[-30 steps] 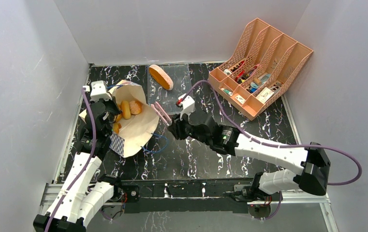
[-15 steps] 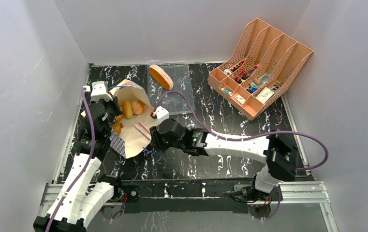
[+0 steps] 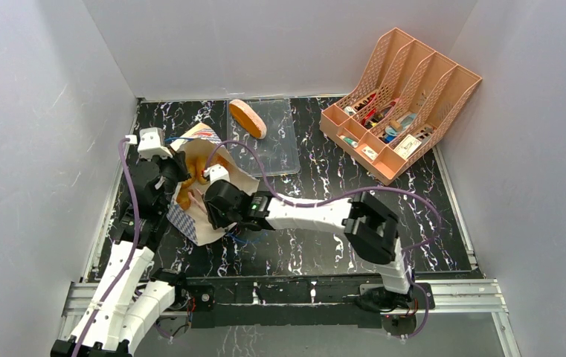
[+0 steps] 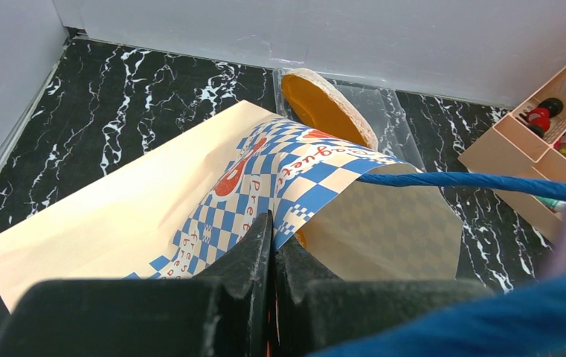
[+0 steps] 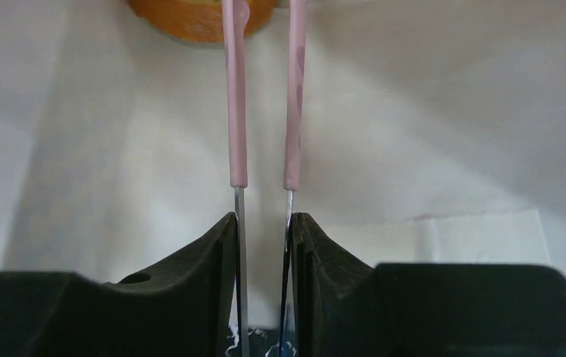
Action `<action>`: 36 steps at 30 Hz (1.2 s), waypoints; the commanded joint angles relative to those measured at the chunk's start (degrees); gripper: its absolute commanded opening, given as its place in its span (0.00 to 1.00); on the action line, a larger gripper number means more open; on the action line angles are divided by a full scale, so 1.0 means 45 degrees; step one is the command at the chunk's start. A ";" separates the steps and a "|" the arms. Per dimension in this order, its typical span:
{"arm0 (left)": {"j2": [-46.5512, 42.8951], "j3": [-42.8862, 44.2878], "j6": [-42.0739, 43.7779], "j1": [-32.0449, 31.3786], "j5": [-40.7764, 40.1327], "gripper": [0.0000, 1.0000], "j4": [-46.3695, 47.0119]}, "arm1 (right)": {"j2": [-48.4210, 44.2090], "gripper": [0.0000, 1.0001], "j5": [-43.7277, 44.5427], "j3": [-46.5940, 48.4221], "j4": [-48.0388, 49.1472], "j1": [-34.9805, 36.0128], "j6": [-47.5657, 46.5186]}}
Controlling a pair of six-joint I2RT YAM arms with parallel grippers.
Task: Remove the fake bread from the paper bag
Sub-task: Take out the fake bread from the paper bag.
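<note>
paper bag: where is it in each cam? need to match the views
Top external: the paper bag lies left of centre, mouth open, between the two arms.
Left wrist: fills the middle, checkered band and tan side, its edge pinched in the left gripper.
Right wrist: mostly the pale inner wall, all around the pink tongs.
Shared landmark: orange bread in the bag, also seen from the top.

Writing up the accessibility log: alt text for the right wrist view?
Inside the pale paper bag, the right hand holds pink-tipped tongs, prongs slightly apart, reaching an orange piece of fake bread at the top edge.
</note>
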 commanded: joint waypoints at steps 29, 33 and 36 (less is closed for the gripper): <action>-0.0130 0.0523 -0.0674 -0.0012 0.0793 0.00 -0.0530 | 0.2078 0.27 0.2389 0.2747 -0.2407 -0.0790 0.0468; 0.0009 0.0584 -0.0677 -0.0007 0.0810 0.00 -0.0546 | 0.1816 0.27 0.2360 0.2520 -0.2436 -0.0961 0.0469; 0.0109 0.0581 -0.0712 -0.0007 0.0838 0.00 -0.0464 | 0.1551 0.26 0.2323 0.2127 -0.2280 -0.0982 0.0505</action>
